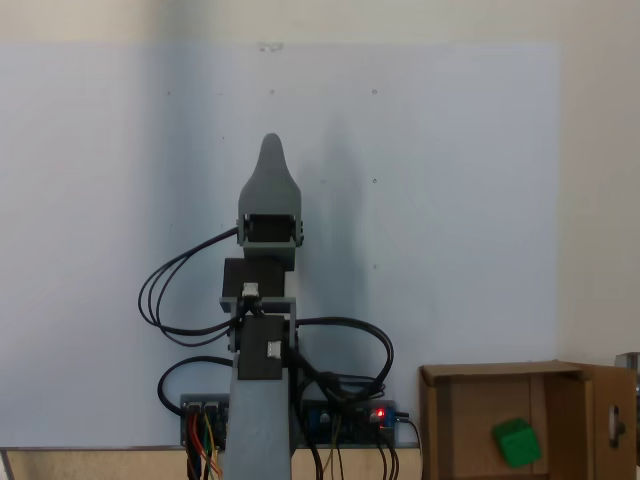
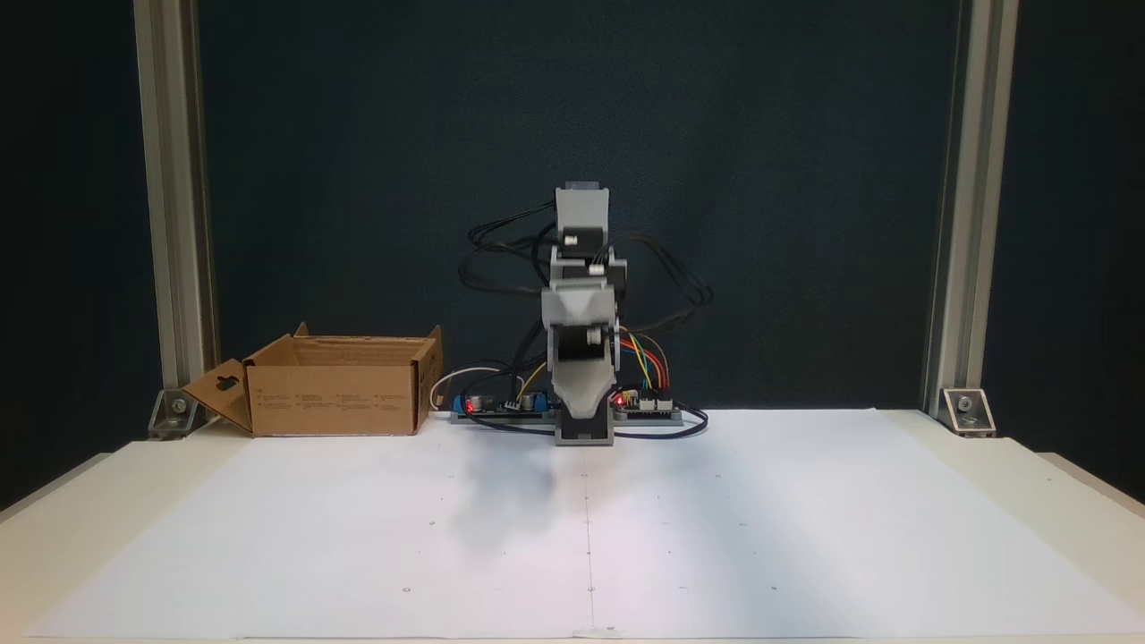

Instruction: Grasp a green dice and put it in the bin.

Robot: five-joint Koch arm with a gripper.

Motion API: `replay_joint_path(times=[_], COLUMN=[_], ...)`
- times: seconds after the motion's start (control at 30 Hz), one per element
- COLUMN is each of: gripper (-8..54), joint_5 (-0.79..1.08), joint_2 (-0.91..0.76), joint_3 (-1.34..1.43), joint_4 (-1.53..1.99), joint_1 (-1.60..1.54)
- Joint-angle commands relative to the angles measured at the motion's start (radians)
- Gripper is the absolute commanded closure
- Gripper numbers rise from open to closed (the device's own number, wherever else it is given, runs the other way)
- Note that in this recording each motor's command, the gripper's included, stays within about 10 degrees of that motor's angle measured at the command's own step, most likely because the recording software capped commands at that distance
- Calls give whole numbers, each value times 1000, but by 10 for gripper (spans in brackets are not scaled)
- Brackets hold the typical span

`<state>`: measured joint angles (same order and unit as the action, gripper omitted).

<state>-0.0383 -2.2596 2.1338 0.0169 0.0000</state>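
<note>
White paper-covered table [image 2: 805, 537] against a dark backdrop: the task is judged done.

The green dice [image 1: 516, 443] is being seen resting inside the bin [image 1: 455, 420], well apart from the gripper [image 1: 271, 160], which is being held folded above the base; whether its jaws are apart cannot be told. No further reach is being called for.

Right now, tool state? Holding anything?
Tool: cannot be told, its jaws line up in both fixed views. It holds nothing: the green dice lies in the bin.
</note>
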Motion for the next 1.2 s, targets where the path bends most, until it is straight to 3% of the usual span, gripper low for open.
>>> replay_joint_path(times=[0.0, 0.53, 1.17], gripper=[-6, 1, 1], joint_5=[-43, -43, -43], joint_2=[-114, -112, -109], joint_3=[18, 287, 322], joint_4=[-141, -538, -897], joint_1=[-2, 2, -31])
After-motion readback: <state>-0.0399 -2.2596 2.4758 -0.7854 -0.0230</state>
